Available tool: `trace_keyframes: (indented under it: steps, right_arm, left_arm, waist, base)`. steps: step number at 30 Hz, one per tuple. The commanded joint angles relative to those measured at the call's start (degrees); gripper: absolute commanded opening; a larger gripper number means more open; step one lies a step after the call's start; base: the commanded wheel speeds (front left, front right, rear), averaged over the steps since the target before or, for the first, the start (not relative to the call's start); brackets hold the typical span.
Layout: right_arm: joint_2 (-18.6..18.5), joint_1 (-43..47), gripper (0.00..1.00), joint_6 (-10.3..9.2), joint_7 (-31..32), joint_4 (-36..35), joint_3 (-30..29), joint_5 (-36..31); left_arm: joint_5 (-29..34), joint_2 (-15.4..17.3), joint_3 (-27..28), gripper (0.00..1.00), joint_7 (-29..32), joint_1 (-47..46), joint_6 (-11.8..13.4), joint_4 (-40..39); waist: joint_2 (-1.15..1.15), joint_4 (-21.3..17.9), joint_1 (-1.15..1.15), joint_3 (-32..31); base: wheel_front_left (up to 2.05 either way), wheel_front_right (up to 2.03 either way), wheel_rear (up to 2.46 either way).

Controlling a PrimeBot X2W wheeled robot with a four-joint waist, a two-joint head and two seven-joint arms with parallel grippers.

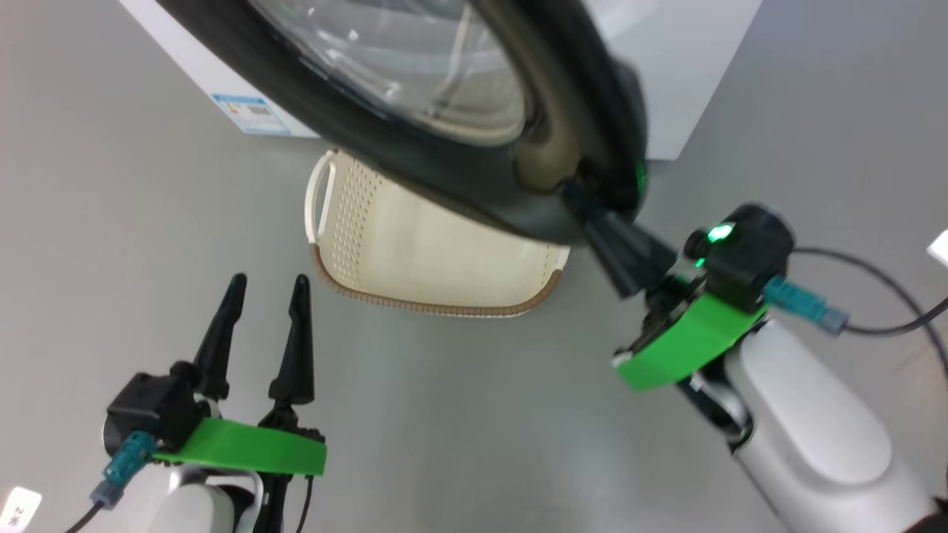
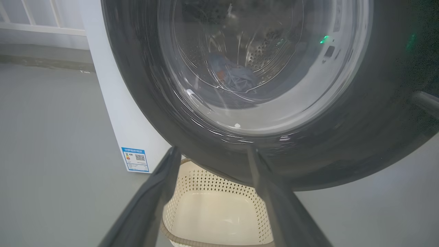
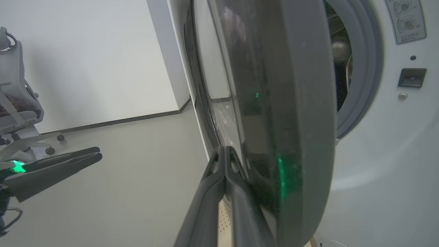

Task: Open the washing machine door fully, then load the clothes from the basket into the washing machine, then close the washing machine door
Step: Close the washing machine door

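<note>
The washing machine door (image 1: 474, 166) stands partly swung out from the white washing machine (image 1: 681, 74), its black rim over the basket (image 1: 437, 244). My right gripper (image 1: 592, 215) is shut, its tips pressed to the door's glossy outer face (image 3: 260, 113) near the rim. The joined fingertips (image 3: 224, 151) hold nothing. Lower left, my left gripper (image 1: 265, 296) is open and empty, short of the basket. Through the door glass (image 2: 260, 68) the clothes (image 2: 233, 77) lie in the steel drum, blue with an orange spot. The cream basket (image 2: 212, 212) looks empty.
A gap shows between the door's edge and the grey rubber ring (image 3: 363, 68). A blue label (image 1: 250, 112) marks the machine's lower corner. An office chair (image 3: 13, 85) stands off to one side. A black cable (image 1: 889, 296) trails from my right wrist over grey floor.
</note>
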Motion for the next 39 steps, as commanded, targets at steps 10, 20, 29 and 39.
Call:
trace_keyframes:
  steps: [10,20,29,39]
  right_arm:
    - [-0.69,-9.76,0.0,0.07,-0.35,3.35,-4.41,-1.69]
    - [-1.85,-20.86,0.0,0.07,-0.36,8.17,-9.93,-4.56]
    - [-0.94,-25.36,0.0,0.07,-0.36,10.49,-15.57,-6.37]
    - [-1.35,-29.96,0.0,0.07,-0.36,12.15,-19.06,-8.05]
  left_arm:
    - [-1.5,0.51,-0.19,1.0,-0.37,-4.0,-0.14,-1.74]
    - [-1.65,0.39,-2.36,1.0,-0.37,-6.84,-0.14,-3.4]
    - [-2.71,0.37,-3.33,1.0,-0.37,-7.52,-0.14,-4.98]
    - [-2.06,0.36,-3.72,1.0,-0.37,-7.23,-0.14,-5.4]
  waist:
    - [0.0,1.3,0.0,5.37]
    - [0.0,3.41,0.0,9.32]
    - [0.0,4.94,0.0,10.84]
    - [0.0,5.05,0.0,12.51]
  base:
    - [0.0,0.0,0.0]
    - [0.0,0.0,0.0]
    - [0.0,0.0,0.0]
    - [0.0,0.0,0.0]
